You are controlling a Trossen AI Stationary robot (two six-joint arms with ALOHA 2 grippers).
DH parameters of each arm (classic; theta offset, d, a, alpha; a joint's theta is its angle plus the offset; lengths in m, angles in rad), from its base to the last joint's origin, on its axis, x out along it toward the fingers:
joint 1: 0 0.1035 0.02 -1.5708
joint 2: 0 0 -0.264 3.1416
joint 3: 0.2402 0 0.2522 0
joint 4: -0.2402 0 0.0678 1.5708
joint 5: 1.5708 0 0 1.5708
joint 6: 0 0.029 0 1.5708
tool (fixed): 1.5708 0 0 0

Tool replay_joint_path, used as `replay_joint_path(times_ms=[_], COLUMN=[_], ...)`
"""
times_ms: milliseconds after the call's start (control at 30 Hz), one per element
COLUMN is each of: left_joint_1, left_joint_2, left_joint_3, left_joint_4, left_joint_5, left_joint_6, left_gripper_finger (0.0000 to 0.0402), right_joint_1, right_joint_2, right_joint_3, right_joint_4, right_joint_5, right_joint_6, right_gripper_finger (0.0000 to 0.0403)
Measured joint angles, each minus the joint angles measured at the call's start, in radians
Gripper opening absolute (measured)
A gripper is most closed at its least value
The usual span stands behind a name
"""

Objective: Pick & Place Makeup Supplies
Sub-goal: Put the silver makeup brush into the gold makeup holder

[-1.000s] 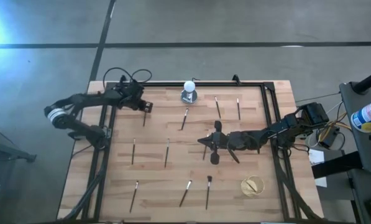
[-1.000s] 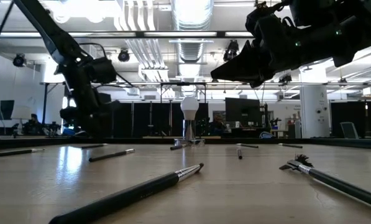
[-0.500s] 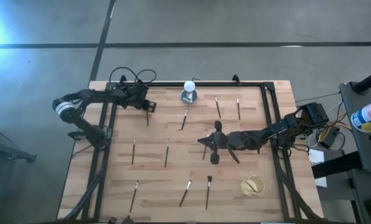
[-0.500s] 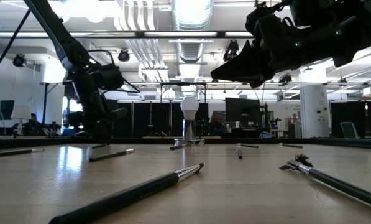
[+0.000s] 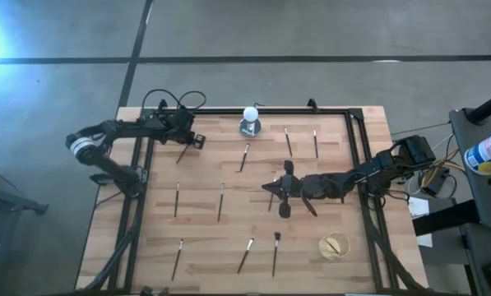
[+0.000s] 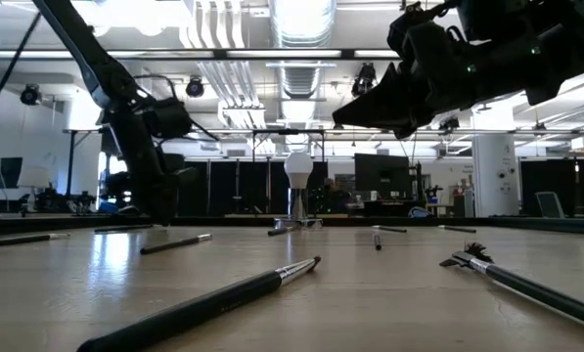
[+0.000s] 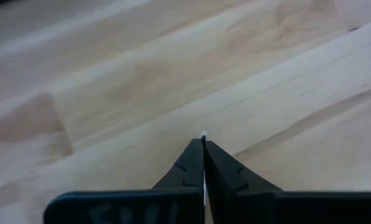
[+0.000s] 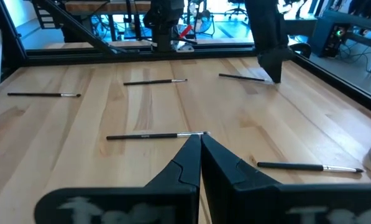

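Left tool (image 5: 197, 141) shut, ten brushes (image 5: 221, 201)

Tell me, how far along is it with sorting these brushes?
Nothing looks done: the brushes lie scattered on the table, none gathered. In hand: the left gripper is shut at the end of one brush; whether it grips it, I cannot tell. The right gripper hovers shut mid-table. Practically everything is left.
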Motion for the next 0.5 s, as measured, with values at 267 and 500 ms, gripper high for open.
replay_joint_path(times_ms=[267, 500], left_joint_1=[-0.012, -0.1], left_joint_2=[-0.174, -0.324], left_joint_3=[-0.017, -0.112], left_joint_4=[-0.011, 0.172], left_joint_5=[-0.004, 0.022], left_joint_6=[0.003, -0.048], left_gripper_finger=[0.0, 0.0], right_joint_1=[0.002, 0.002], right_joint_2=[0.0, 0.003], right_joint_3=[-0.002, -0.004], right_joint_4=[-0.001, 0.0], right_joint_5=[0.0, 0.0], right_joint_6=[0.0, -0.008], right_gripper_finger=[0.0008, 0.0008])
